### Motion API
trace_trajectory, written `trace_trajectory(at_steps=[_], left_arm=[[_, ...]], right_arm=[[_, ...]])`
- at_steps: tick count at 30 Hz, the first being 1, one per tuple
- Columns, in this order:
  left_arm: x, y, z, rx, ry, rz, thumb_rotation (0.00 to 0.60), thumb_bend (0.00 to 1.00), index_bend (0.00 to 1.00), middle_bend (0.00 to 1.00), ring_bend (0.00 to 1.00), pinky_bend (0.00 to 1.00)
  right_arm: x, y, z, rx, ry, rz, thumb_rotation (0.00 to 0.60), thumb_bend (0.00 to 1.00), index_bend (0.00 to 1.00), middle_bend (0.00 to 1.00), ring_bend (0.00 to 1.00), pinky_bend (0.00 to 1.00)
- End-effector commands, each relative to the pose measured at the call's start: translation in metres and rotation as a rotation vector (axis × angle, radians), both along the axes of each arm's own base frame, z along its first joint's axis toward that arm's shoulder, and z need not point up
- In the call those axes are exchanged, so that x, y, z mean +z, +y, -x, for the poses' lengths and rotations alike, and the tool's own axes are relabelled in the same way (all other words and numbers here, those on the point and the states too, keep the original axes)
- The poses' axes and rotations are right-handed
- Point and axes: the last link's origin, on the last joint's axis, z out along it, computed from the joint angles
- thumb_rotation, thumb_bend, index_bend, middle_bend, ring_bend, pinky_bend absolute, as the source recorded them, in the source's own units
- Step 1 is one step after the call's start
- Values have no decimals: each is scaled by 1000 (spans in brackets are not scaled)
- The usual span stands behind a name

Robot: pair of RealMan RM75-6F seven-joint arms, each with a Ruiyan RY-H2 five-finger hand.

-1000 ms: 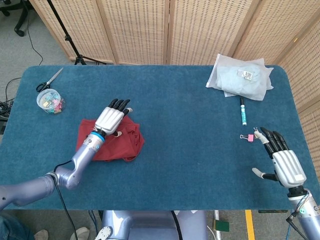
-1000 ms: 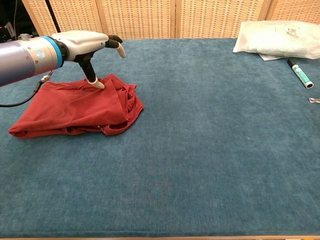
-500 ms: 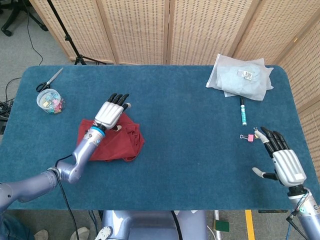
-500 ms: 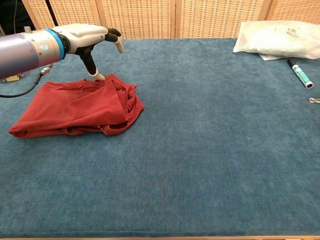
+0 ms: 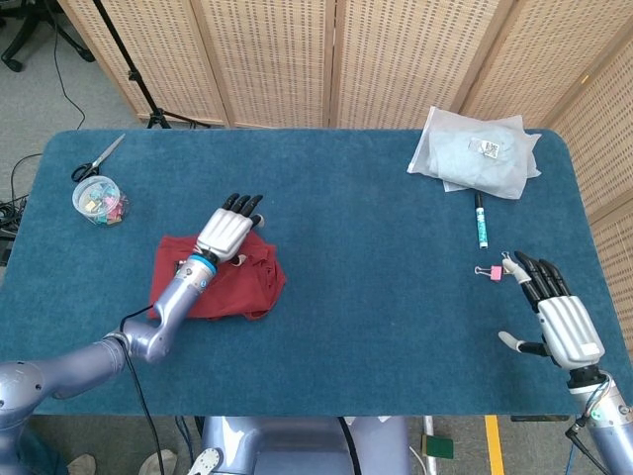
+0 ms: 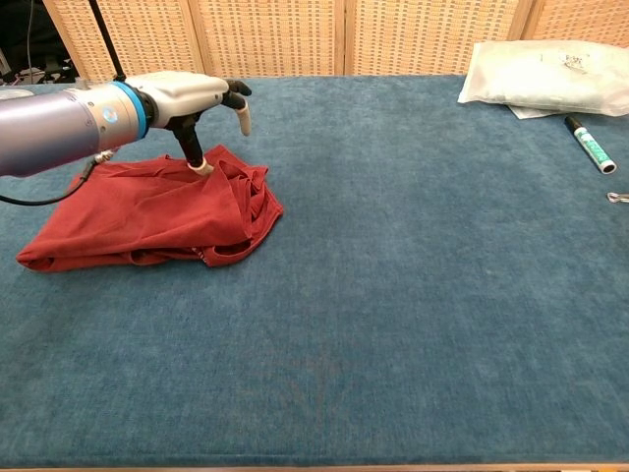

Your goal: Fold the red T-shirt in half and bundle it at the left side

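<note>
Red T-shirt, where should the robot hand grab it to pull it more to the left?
Probably the rumpled right edge of the red T-shirt, coming from above. The folds stand up there, giving fingers something to pinch, and the left hand hovers close, one fingertip about touching the cloth.

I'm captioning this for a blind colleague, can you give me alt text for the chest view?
The robot's left hand hovers with fingers spread above a bundled red T-shirt at the left of a blue table. A white bag and a marker lie far right.
</note>
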Motion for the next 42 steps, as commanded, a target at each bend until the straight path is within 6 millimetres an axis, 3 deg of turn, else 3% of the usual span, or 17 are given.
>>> trace_trajectory(at_steps=[1, 15, 27, 33, 42], left_arm=[[-8, -2, -2, -3, 1, 11, 600, 198, 364, 0, 0, 0], [-21, -2, -3, 15, -3, 27, 600, 308, 427, 0, 0, 0], [-27, -2, -2, 27, 6, 42, 600, 324, 452, 0, 0, 0], [-31, -4, -2, 25, 7, 47, 600, 355, 556, 0, 0, 0], [-32, -5, -3, 20, -7, 38, 600, 388, 621, 0, 0, 0]], right_arm=[[0, 0, 0, -1, -1, 0, 600, 0, 0, 0, 0, 0], [1, 0, 1, -2, -5, 0, 600, 0, 0, 0, 0, 0], [1, 0, 1, -3, -5, 1, 600, 0, 0, 0, 0, 0], [2, 0, 1, -3, -7, 3, 600, 0, 0, 0, 0, 0], [3, 0, 1, -1, -10, 4, 600, 0, 0, 0, 0, 0]])
